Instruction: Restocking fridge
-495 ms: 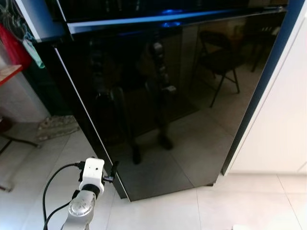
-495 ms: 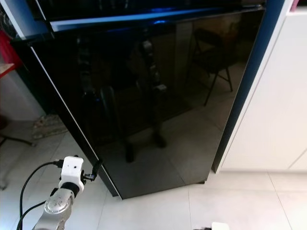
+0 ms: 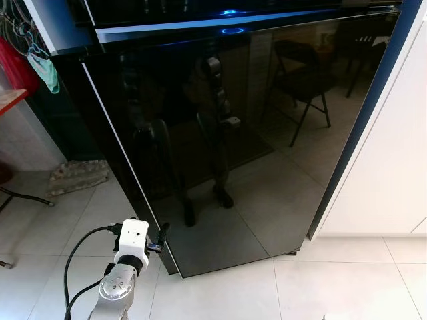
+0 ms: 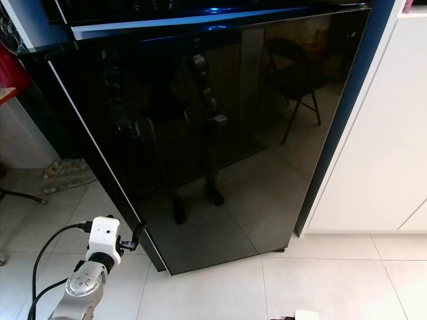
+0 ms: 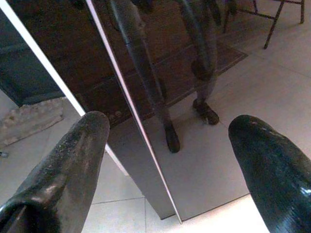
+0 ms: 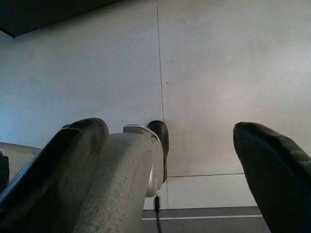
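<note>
Left gripper (image 5: pixel 167 160): its two black fingers (image 5: pixel 73 165) are standing wide apart at the near edges of the frame, holding nothing between them.
Fridge door (image 5: pixel 194 73): the glossy black panel is filling most of the frame, its pale vertical edge (image 5: pixel 133 121) running down between the two fingers.
Reflection: the door is mirroring the robot's dark legs (image 5: pixel 141 73) and feet, a brown rug and the thin legs of a chair (image 5: pixel 272 24).
Floor (image 5: pixel 116 213): pale tiles are showing beside the door's lower corner.
Mat (image 5: pixel 31 119): a rough greyish mat is lying on the floor past the fridge's side.
</note>
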Tool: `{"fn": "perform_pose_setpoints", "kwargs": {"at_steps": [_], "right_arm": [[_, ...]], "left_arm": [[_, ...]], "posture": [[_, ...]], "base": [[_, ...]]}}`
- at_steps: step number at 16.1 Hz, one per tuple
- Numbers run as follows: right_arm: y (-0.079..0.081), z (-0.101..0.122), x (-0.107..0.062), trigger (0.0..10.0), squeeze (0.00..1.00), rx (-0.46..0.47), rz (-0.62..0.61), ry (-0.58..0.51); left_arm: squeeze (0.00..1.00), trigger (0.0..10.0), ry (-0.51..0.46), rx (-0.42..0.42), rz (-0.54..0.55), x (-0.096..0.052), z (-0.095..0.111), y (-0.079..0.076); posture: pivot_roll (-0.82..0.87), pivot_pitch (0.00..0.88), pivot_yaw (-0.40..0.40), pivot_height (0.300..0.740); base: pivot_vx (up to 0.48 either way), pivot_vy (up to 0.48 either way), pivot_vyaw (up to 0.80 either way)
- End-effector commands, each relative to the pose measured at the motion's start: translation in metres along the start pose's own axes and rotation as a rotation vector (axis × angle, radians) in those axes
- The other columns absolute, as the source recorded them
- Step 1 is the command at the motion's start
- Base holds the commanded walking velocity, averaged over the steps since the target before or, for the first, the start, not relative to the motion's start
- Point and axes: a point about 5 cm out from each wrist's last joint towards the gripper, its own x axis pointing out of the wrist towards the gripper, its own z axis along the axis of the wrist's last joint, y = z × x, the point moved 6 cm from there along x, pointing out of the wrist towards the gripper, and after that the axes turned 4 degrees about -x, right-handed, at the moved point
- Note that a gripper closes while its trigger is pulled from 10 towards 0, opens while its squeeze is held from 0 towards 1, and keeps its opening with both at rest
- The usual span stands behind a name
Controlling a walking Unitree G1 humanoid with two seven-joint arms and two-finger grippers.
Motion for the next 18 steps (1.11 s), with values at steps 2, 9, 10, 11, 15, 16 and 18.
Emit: {"fn": "perform_pose_setpoints", "kwargs": {"at_steps": [2, 9, 10, 11, 15, 16, 18], "right_arm": [[0.0021, -0.0083, -0.0012, 10.0, 0.00, -0.004, 0.008, 0.029], [0.0009, -0.0073, -0.0010, 10.0, 0.00, -0.006, 0.009, 0.028], [0.0005, -0.0072, -0.0010, 10.0, 0.00, -0.006, 0.008, 0.028], [0.0002, -0.0071, -0.0011, 10.0, 0.00, -0.007, 0.008, 0.028], [-0.0006, -0.0068, -0.0010, 10.0, 0.00, -0.010, 0.007, 0.027], [-0.0009, -0.0068, -0.0011, 10.0, 0.00, -0.011, 0.007, 0.028], [-0.0012, -0.0067, -0.0010, 10.0, 0.00, -0.012, 0.007, 0.028]], "left_arm": [[0.00, 10.0, -0.009, -0.022, 0.013, 0.0013, 0.0040, 0.0030], [0.00, 10.0, -0.015, -0.108, 0.011, 0.0006, 0.0045, 0.0014], [0.00, 10.0, -0.016, -0.109, 0.009, 0.0005, 0.0049, 0.0009], [0.00, 10.0, -0.017, -0.110, 0.009, 0.0005, 0.0053, 0.0009], [0.00, 10.0, -0.013, -0.130, 0.019, 0.0003, 0.0041, 0.0015], [0.00, 10.0, -0.014, -0.132, 0.020, 0.0003, 0.0044, 0.0017], [0.00, 10.0, -0.012, -0.136, 0.018, 0.0005, 0.0042, 0.0012]], "posture": [[-0.10, 0.000, 0.093, 0.740], [-0.10, 0.000, 0.082, 0.740], [-0.10, 0.000, 0.082, 0.740], [-0.10, 0.000, 0.081, 0.740], [-0.10, 0.000, 0.076, 0.740], [-0.10, 0.000, 0.075, 0.740], [-0.10, 0.000, 0.073, 0.740]], "base": [[0.000, 0.000, 0.00], [0.000, 0.000, 0.00], [0.000, 0.000, 0.00], [0.000, 0.000, 0.00], [0.185, 0.000, 0.00], [0.251, 0.000, 0.00], [0.264, 0.000, 0.00]]}}
